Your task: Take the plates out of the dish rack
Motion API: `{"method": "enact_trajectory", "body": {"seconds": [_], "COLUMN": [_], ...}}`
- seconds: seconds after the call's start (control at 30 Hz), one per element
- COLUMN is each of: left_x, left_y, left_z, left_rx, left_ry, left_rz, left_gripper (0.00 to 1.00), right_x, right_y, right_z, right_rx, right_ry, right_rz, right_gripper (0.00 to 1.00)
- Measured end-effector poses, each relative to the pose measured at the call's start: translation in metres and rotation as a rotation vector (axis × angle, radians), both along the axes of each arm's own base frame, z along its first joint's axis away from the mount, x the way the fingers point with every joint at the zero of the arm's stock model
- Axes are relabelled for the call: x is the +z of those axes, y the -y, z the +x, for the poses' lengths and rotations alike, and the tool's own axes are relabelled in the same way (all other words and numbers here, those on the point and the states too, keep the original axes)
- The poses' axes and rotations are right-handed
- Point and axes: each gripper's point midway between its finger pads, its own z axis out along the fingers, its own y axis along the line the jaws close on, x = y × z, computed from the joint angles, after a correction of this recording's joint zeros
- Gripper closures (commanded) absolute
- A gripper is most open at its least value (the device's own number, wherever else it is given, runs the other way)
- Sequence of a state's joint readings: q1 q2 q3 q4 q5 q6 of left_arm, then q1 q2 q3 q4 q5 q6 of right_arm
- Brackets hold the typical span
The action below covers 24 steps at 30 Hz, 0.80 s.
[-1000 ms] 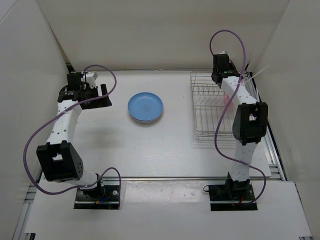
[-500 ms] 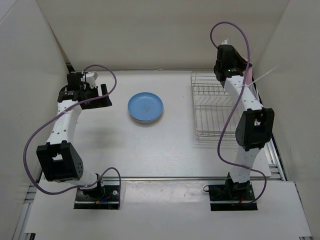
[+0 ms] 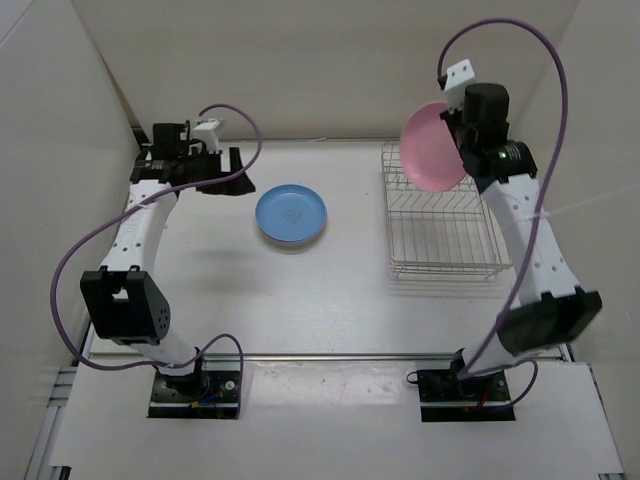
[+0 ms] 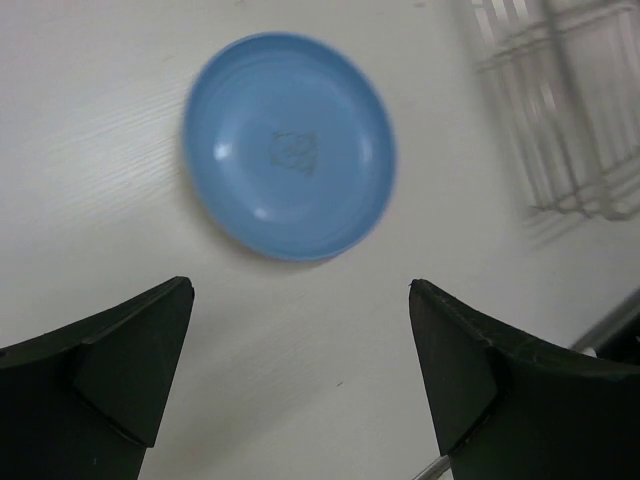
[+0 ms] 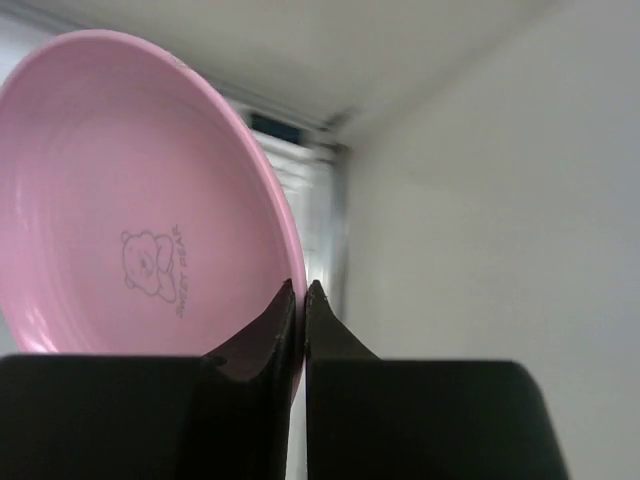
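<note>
My right gripper (image 3: 462, 128) is shut on the rim of the pink plate (image 3: 432, 146) and holds it on edge, raised above the back of the wire dish rack (image 3: 440, 215). In the right wrist view the pink plate (image 5: 130, 210) fills the left side, its rim pinched in my gripper (image 5: 300, 290). The rack shows no other plates. The blue plate (image 3: 291, 214) lies flat on the table at the centre. My left gripper (image 3: 232, 172) is open and empty, just left of it; the left wrist view shows the blue plate (image 4: 290, 145) ahead of the gripper (image 4: 300, 290). The cream-white and lilac plates are out of view.
White walls enclose the table on the left, back and right. The rack stands close to the right wall; its corner shows in the left wrist view (image 4: 560, 110). Purple cables loop from both arms.
My right arm has lifted the pink plate up out of the rack and swung it toward the left. My left gripper has moved right, toward the blue plate.
</note>
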<state>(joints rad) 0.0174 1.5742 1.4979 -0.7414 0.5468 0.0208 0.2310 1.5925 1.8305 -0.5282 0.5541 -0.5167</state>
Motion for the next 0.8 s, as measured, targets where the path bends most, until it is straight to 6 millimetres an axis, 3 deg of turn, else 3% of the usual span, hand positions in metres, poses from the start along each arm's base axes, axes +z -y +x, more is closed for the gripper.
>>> {"method": "enact_trajectory", "body": {"seconds": [0.07,0.2,0.3,0.4,0.5,0.7,0.8], "left_x": [0.013,0.032,0.034,0.027,0.018,0.005,0.005], "left_y": [0.031,0.103,0.149,0.185,0.202,0.208,0.212], "left_z": [0.000,-0.012,-0.025,-0.034,-0.035,-0.022,-0.016], "left_rx": [-0.104,-0.311,-0.420,-0.493,-0.511,-0.464,-0.448], "left_ry": [0.033,0.087,0.102,0.097,0.078,0.057,0.071], "left_rz": [-0.028,-0.054,-0.053,-0.043,-0.034,-0.005,0.007], "left_gripper": [0.00,0.00,0.00,0.00,0.02,0.13,0.26], "right_x": [-0.011,-0.054,-0.083,-0.099,-0.103,-0.096,-0.095], "right_y": [-0.033,-0.096,-0.126,-0.145,-0.156,-0.165,-0.166], "right_z": [-0.023,-0.066,-0.076,-0.078,-0.082,-0.085,-0.086], "right_rx": [0.161,0.441,0.548,0.599,0.634,0.664,0.668], "right_ry": [-0.029,-0.181,-0.295,-0.365,-0.393,-0.393,-0.394], "right_rz": [0.113,0.291,0.392,0.462,0.504,0.549,0.555], "right_gripper": [0.99,0.99,0.99,0.99,0.99,0.99,0.99]}}
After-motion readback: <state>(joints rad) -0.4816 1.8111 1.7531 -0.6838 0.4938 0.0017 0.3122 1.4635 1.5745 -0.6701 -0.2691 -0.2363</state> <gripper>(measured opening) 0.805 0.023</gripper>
